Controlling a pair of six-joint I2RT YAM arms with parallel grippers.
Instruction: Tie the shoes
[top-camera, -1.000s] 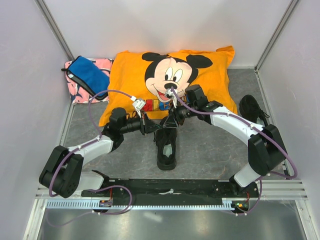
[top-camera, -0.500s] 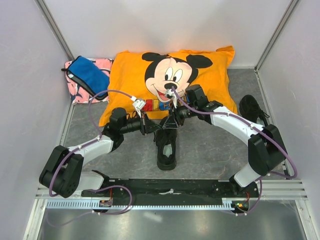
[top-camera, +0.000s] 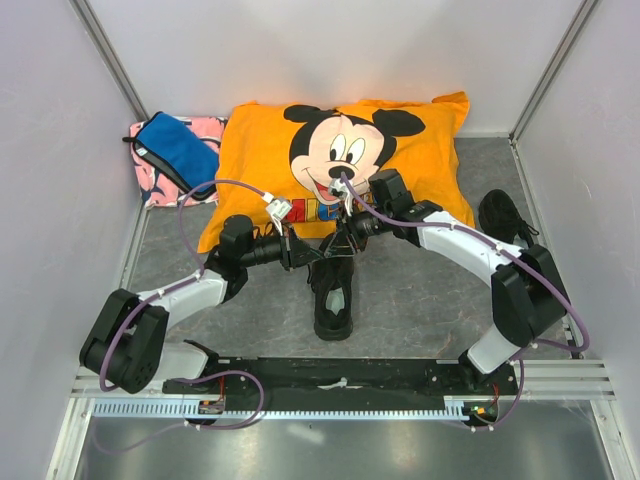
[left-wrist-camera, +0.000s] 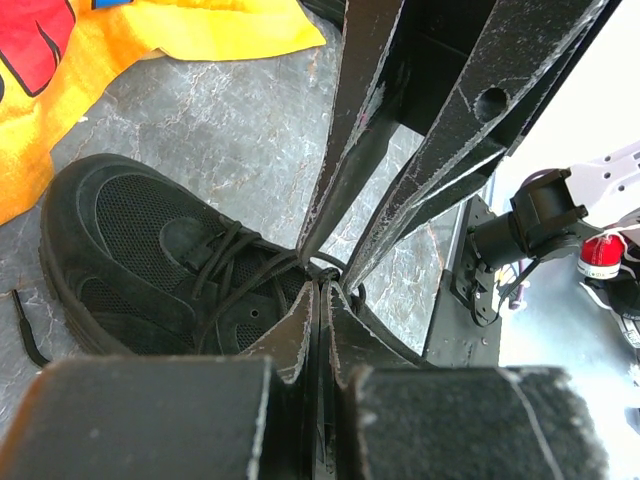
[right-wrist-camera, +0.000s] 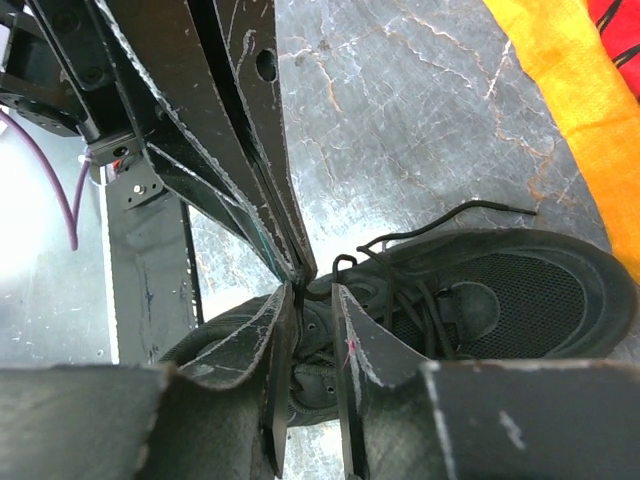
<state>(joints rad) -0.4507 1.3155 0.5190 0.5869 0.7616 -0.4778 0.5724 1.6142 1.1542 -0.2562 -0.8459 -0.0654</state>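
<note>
While the left gripper (left-wrist-camera: 322, 295), pinched closed, meets the right gripper (right-wrist-camera: 315, 292), narrow with lace hold unclear, the shoe (top-camera: 334, 300) lies directly beneath, toe far, heel near.

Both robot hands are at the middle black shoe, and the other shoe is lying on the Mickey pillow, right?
No. The top view shows the other shoe on the grey table, right of the pillow. The left gripper and right gripper are at the middle shoe.

The right arm (top-camera: 470, 250) partly hides the far shoe (top-camera: 503, 218).
</note>
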